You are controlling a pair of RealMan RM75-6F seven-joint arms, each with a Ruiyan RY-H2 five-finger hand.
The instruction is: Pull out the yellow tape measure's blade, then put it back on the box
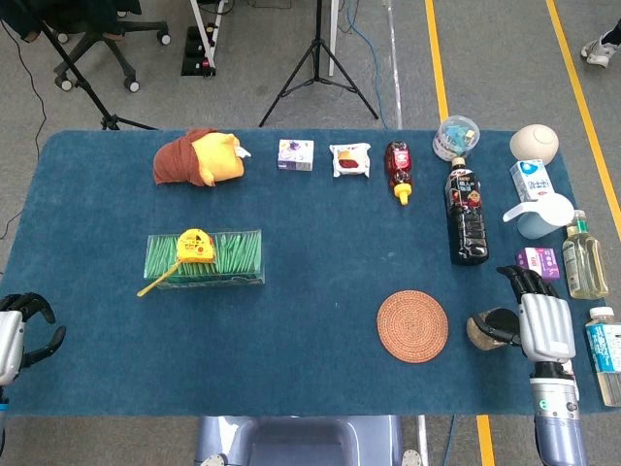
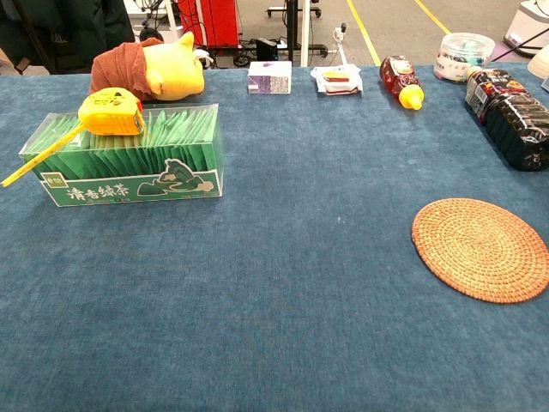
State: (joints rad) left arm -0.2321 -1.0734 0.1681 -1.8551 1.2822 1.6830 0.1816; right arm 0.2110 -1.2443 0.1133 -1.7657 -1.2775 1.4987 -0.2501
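Both steps look done: the yellow tape measure (image 1: 196, 245) sits on top of the green box (image 1: 205, 259) with its blade (image 1: 158, 278) drawn out and poking past the box's left end. The left hand (image 1: 21, 330) hangs at the table's (image 1: 310, 320) near-left corner, the right hand (image 1: 537, 325) near the bottles on the right, both empty with fingers loosely curled, well apart from the tape.

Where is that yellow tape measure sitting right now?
The yellow tape measure rests on the middle of the green tea box, left of table centre in the head view, its blade sticking out past the box's edge.
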